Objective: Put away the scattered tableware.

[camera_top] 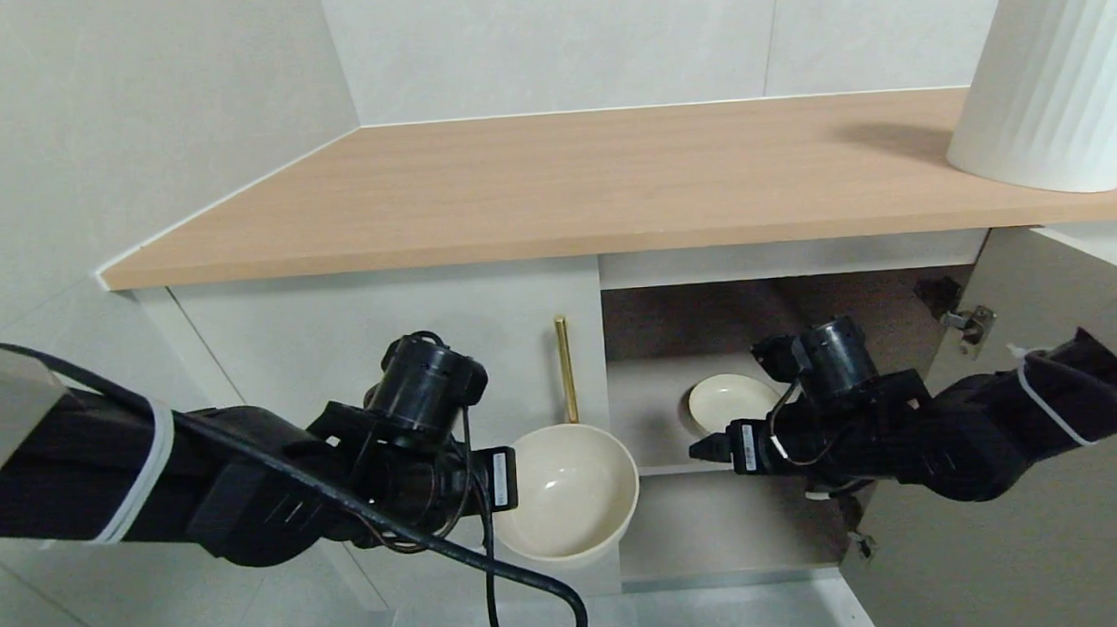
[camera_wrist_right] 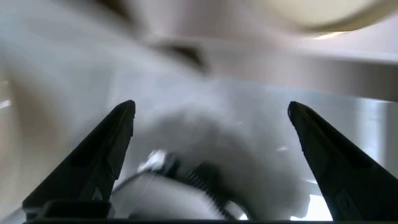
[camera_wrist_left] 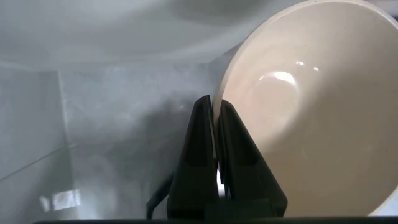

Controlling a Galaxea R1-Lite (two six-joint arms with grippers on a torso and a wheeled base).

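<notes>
1. Counter (camera_top: 553,182): a wood-grain top running into the wall corner, above everything else listed here.
2. Cabinet (camera_top: 379,312): pale grey, under the counter. Its left half is closed and its right half stands open, with the open door (camera_top: 1040,330) swung out on the right side.
3. Ribbed white cylinder (camera_top: 1048,75): stands upright on the counter at the far right, well apart from the tableware.
4. Shelf (camera_top: 648,413): pale, inside the open half of the cabinet.
5. Bowl (camera_top: 571,492): cream and deep, tilted so its inside faces up and outward. It is held in the air in front of the closed cabinet door, just beside the edge of the open half. My left gripper (camera_top: 505,481) has it, its fingers (camera_wrist_left: 202,143) pinched tight on the rim, one inside and one outside.
6. Small dish (camera_top: 732,402): cream and shallow, lying on the shelf inside the cabinet, apart from the bowl.
7. Brass handle (camera_top: 567,370): a slim vertical bar on the closed door, right above the bowl.
8. My right gripper (camera_top: 701,449): level with the open compartment, in front of the small dish. Its fingers (camera_wrist_right: 112,149) are spread wide with nothing between them.
</notes>
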